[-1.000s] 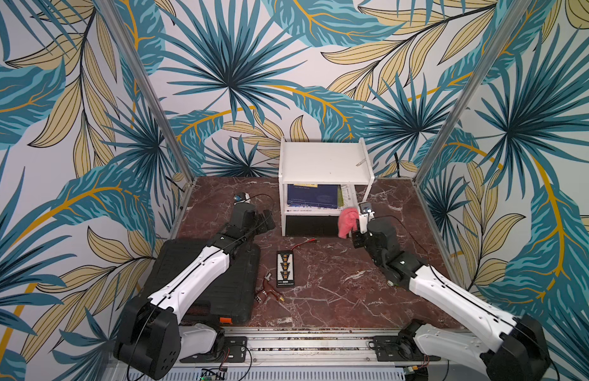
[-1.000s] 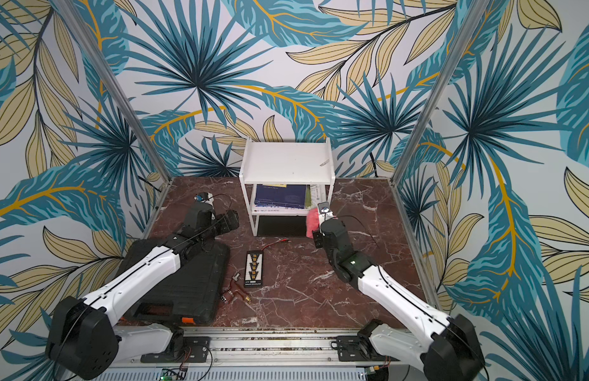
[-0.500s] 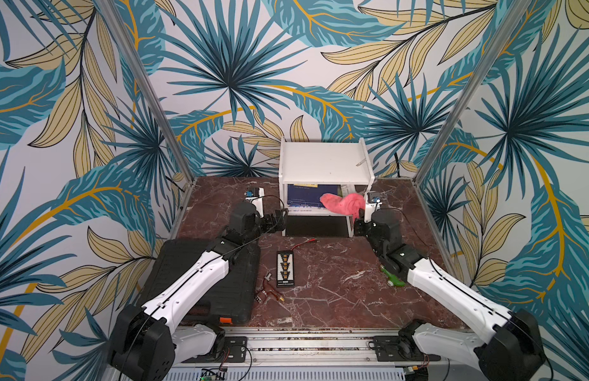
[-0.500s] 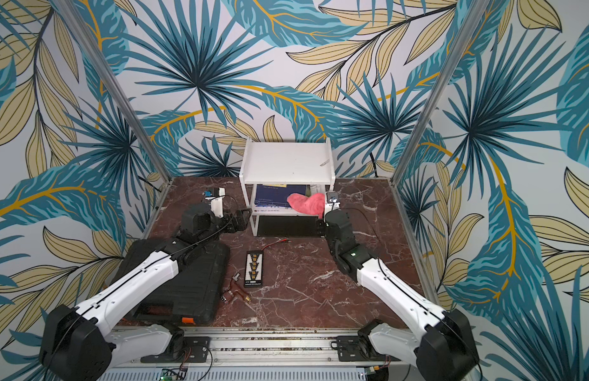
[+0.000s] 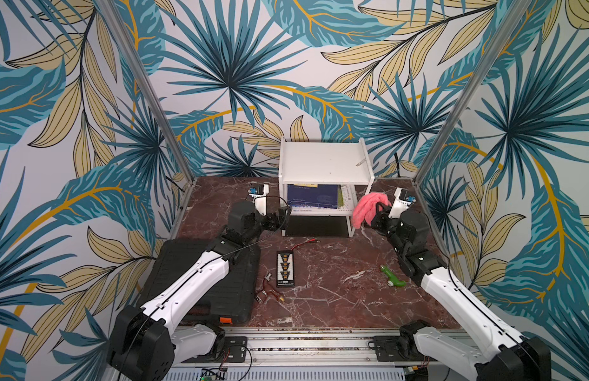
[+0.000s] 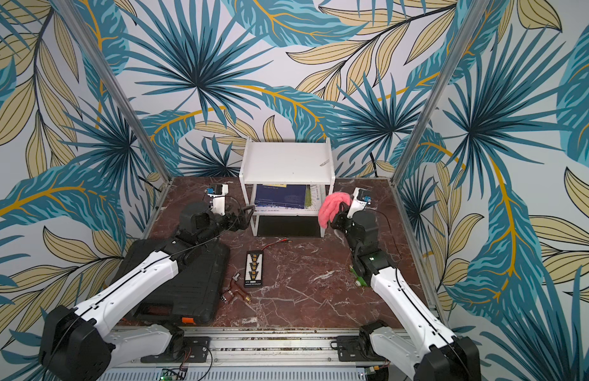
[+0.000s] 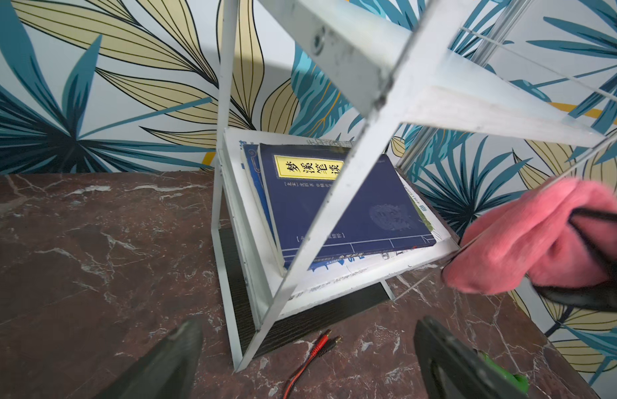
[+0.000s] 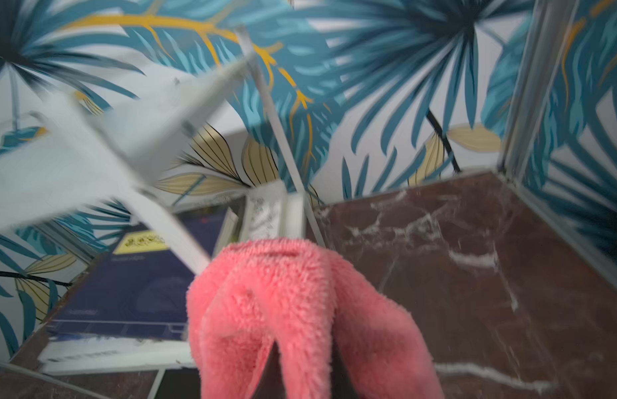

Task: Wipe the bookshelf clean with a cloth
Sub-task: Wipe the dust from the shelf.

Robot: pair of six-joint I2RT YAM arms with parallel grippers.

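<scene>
Pink cloth [image 5: 369, 207] back outside bookshelf [image 5: 323, 161]

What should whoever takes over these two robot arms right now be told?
Left gripper: open, empty, at the left front leg of the bookshelf.
Right gripper: shut on the cloth, held off the table beside the right front leg.
Done: cloth picked up; how much is wiped cannot be told.
Left to do: top board shows a scrap; wipe it, then the lower tier around the books.
</scene>
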